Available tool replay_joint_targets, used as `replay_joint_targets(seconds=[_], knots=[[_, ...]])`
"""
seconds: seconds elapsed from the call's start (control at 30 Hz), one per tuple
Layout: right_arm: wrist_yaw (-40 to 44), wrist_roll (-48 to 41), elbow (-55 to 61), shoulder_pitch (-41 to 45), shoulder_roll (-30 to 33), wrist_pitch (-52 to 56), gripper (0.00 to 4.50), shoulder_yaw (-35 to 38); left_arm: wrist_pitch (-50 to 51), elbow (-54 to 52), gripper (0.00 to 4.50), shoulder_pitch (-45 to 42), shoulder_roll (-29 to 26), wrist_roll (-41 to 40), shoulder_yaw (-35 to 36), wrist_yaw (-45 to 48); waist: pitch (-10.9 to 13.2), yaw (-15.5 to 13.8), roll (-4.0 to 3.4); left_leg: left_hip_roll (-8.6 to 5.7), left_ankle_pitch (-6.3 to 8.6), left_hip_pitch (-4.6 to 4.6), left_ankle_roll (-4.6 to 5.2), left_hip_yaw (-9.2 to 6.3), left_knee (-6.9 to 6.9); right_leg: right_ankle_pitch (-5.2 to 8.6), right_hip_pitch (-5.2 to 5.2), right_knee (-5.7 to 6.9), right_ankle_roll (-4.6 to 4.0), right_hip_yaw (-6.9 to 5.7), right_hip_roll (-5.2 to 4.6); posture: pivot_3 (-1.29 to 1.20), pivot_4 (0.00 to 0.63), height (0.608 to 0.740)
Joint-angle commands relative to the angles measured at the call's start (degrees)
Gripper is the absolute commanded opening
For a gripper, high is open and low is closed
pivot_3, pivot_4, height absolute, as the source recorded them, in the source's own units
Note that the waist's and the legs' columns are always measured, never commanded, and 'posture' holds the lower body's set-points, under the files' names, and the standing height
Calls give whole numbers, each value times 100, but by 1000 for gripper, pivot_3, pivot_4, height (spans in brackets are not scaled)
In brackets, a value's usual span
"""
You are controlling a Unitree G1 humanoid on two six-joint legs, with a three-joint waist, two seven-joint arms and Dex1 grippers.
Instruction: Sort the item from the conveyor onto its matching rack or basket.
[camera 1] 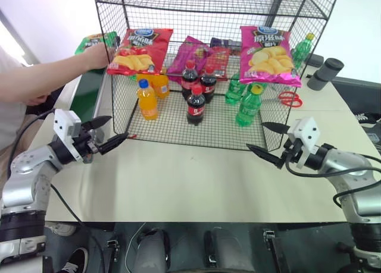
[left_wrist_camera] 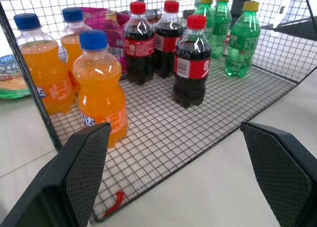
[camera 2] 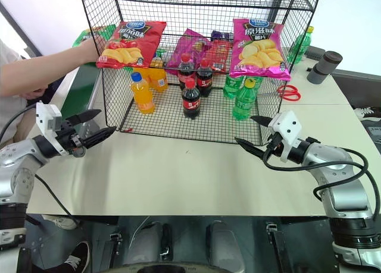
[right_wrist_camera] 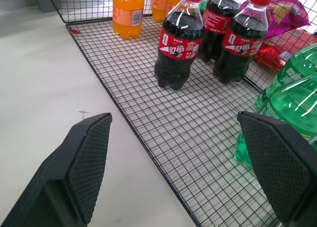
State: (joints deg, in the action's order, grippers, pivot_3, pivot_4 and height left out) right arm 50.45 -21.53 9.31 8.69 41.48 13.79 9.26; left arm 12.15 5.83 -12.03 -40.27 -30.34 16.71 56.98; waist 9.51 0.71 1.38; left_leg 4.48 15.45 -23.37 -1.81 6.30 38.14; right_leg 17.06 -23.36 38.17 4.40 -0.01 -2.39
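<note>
Empty wide-apart left gripper [camera 1: 110, 133]; green crisp bag [camera 1: 90, 42] half-hidden behind person's hand [camera 1: 98, 54].

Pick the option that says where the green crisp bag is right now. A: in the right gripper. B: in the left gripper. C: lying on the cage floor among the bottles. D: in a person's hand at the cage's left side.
D: the green crisp bag sits in the person's hand beside the wire cage, while the left gripper and the right gripper are both open and empty.
</note>
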Motion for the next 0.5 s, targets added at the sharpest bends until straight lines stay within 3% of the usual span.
replay_joint_targets(seconds=[0.03,0.5], knots=[[48,-45,63,160,-21,-62,4239,-10,-74,-264,4500,69,-50,-9,204,-83,0,0,0,0,0,0,0,0,0,0,0,0,0,0,0,0,150,740],[202,-305,209,260,-32,441,4239,-106,-181,-473,4500,379,-65,92,246,-136,0,4,0,0,0,0,0,-1,0,0,0,0,0,0,-1,0,150,740]])
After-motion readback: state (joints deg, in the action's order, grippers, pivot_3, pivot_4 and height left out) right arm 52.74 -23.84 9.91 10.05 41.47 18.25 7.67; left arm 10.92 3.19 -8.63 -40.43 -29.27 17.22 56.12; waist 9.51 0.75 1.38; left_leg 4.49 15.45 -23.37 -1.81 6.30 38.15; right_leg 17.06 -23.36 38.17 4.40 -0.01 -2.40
